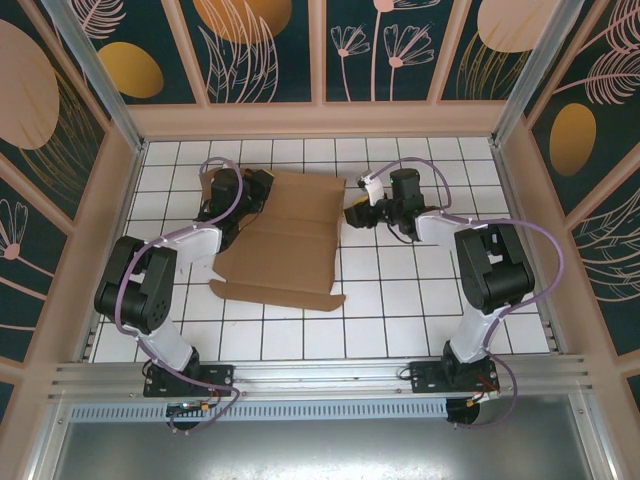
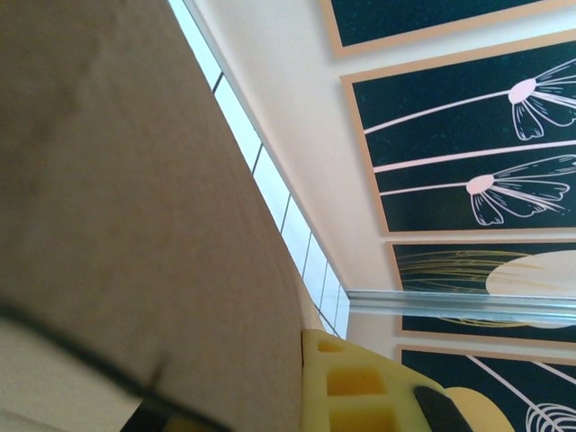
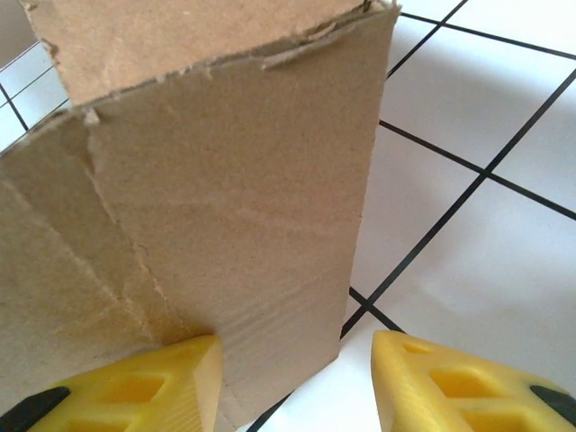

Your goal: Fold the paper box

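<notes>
The paper box [image 1: 290, 235] lies on the white tabletop [image 1: 400, 300]. The left tool [image 1: 252, 192] is clamped on its far edge. The right tool [image 3: 297, 378] stands open at its right flap.

Looking down from above and behind, and close up at both wrists against the same box [image 1: 290, 240].

The white tiled bench [image 1: 400, 300] is carrying the paper box [image 1: 290, 245], lying mostly flat toward ten o'clock of centre
</notes>
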Available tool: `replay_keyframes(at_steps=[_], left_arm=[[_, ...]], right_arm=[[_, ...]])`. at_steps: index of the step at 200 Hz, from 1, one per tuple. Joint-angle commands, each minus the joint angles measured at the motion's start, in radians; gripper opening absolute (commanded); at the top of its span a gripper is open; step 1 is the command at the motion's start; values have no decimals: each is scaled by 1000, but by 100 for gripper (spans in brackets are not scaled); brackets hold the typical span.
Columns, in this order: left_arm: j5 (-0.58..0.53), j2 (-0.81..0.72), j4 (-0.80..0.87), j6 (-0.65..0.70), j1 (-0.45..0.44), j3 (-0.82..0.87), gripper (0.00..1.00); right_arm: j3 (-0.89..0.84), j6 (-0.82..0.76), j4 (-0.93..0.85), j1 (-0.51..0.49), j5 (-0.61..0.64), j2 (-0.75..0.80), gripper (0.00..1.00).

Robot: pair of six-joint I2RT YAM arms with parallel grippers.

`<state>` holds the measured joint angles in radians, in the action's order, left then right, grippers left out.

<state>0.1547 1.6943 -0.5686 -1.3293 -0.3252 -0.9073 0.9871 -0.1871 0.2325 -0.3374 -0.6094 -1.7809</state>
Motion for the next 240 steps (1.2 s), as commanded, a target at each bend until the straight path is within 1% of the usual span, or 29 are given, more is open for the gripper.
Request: replay_keyframes(at_steps=[1,27,50,56,103,120,152,177,194,207,240], left_arm=[[29,10,-12,20,0,-4,0],[25,11,15,31,5,-22,0],[45,13,39,16,16,-50,0],[55,44,42,14,17,-59,0],[69,73,115,29,21,-143,0],[85,105,178,27,23,-195,0],[150,194,307,-3,28,-322,0],[188,250,389,-23,32,-394,0],[181,272,462,-32,35,-429,0],[182,288,503,-36,37,-452,0],[193,298,526,-41,38,-477,0]], right_arm=[[26,-2,18,-13,-73,41,58],[22,8,21,-5,-101,68,62],[34,12,-5,12,-136,76,71],[37,15,-10,19,-149,75,72],[82,65,-19,44,-242,30,72],[114,70,-44,44,-228,-8,72],[179,87,-85,45,-213,-70,73],[226,103,-113,53,-173,-112,73],[246,130,-111,63,-149,-131,74],[254,174,-96,80,-158,-147,74],[263,204,-95,90,-181,-168,74]])
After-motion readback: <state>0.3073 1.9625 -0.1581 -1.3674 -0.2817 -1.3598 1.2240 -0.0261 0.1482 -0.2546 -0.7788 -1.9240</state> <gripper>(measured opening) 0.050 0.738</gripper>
